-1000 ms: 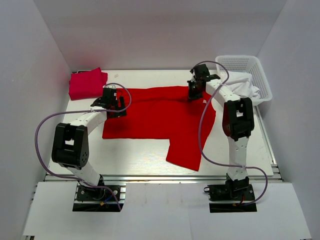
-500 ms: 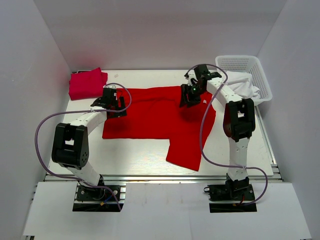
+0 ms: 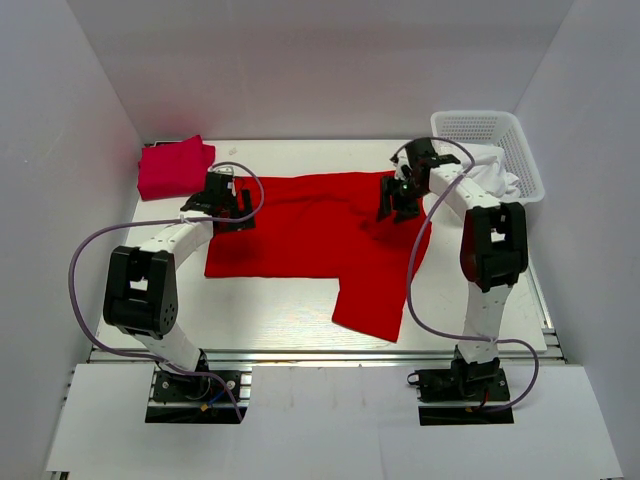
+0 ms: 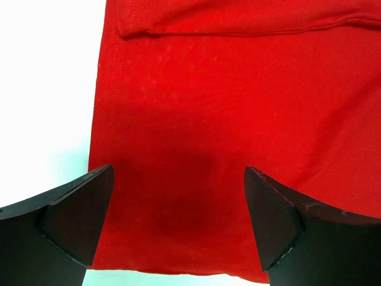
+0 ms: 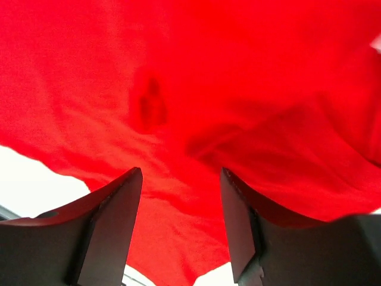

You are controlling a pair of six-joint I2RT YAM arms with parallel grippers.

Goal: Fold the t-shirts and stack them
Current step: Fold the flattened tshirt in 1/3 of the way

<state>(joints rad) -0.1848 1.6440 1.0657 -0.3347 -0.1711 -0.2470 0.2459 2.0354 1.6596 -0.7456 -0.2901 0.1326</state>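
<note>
The bright red t-shirt (image 3: 320, 235) lies spread on the table, with a flap reaching toward the near edge. A pinkish crimson t-shirt (image 3: 175, 167) sits folded at the back left corner. My left gripper (image 3: 228, 205) hovers open over the red shirt's left edge. In the left wrist view the gripper (image 4: 177, 179) has its fingers wide apart above the red cloth (image 4: 238, 89). My right gripper (image 3: 400, 200) stands open above the shirt's right part. In the right wrist view the gripper (image 5: 181, 179) holds nothing, with rumpled red cloth (image 5: 178, 71) below.
A white plastic basket (image 3: 520, 140) stands at the back right, with white cloth (image 3: 490, 172) spilling over its near side. White walls enclose the table on three sides. Bare table top (image 3: 270, 310) shows in front of the red shirt.
My right gripper has opened and let go of the red shirt, then shifted slightly right and toward the near side. The left arm has stayed put.
</note>
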